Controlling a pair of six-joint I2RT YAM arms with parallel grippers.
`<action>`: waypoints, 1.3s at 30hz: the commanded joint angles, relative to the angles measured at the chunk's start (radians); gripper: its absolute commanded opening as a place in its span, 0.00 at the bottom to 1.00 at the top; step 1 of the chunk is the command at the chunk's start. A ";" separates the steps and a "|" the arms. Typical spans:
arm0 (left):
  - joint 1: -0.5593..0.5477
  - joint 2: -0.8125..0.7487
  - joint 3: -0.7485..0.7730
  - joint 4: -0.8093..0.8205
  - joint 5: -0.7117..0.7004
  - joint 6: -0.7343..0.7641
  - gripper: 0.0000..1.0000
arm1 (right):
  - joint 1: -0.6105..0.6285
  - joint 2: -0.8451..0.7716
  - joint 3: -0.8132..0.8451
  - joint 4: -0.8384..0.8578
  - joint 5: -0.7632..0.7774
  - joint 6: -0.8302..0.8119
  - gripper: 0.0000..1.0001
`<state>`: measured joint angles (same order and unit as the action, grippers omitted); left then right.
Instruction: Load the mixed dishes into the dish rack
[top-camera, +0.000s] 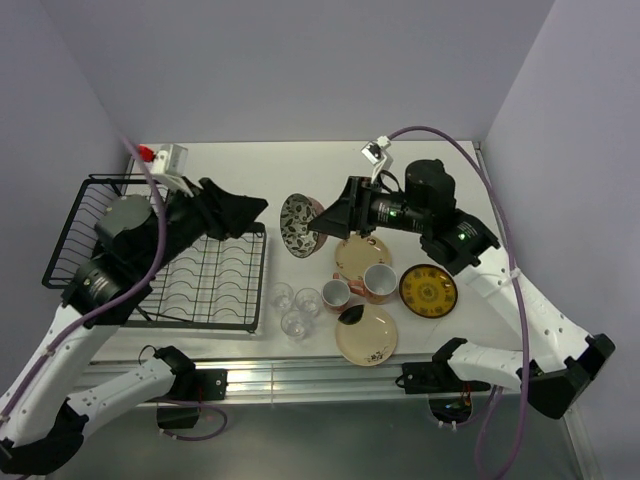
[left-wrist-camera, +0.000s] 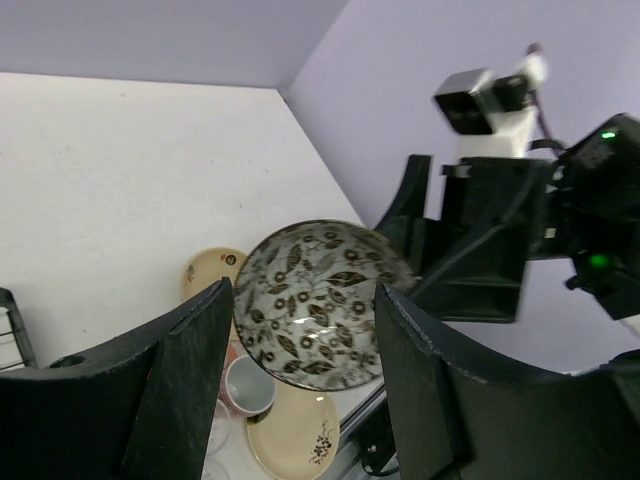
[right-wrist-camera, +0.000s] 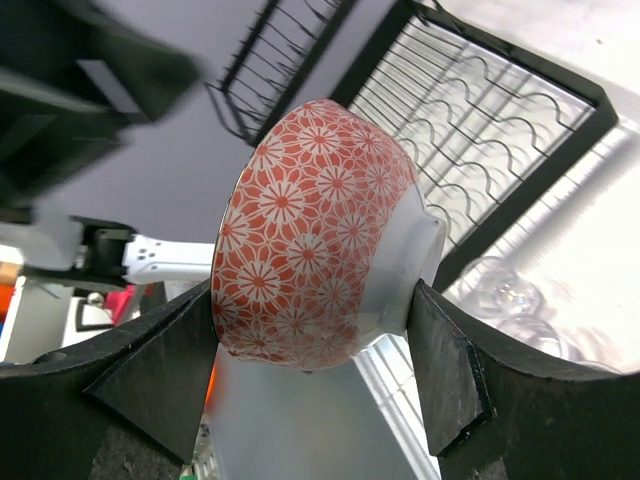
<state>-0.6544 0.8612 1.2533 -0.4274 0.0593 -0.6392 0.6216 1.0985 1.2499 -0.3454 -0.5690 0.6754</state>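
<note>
The rack (top-camera: 225, 280) sits at the left. Above it the left gripper (top-camera: 255, 208) points right with its fingers spread, probably just after handing the bowl over. The right gripper (top-camera: 320, 228) clamps the bowl (top-camera: 298, 225) and holds it on edge in mid-air between the arms, its inside turned toward the left gripper. The plates (top-camera: 366, 335), mugs (top-camera: 379, 282) and glasses (top-camera: 295, 322) wait on the table (top-camera: 250, 160).

The white table (top-camera: 300, 170) bears the dish rack (top-camera: 225, 272), three plates (top-camera: 428, 288), two pink mugs (top-camera: 335, 293) and three glasses (top-camera: 295, 322).
</note>
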 joint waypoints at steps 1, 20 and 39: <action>-0.004 -0.037 0.118 -0.089 -0.087 0.012 0.64 | 0.003 0.058 0.081 0.033 -0.014 -0.071 0.00; -0.005 -0.027 0.422 -0.260 -0.018 -0.027 0.62 | 0.168 0.579 0.451 0.026 0.038 -0.438 0.00; -0.004 -0.051 0.416 -0.235 0.007 0.018 0.64 | 0.247 0.972 0.752 -0.020 0.103 -0.775 0.00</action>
<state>-0.6556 0.8112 1.6840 -0.7124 0.0410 -0.6460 0.8654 2.0693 1.9354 -0.4053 -0.4629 0.0078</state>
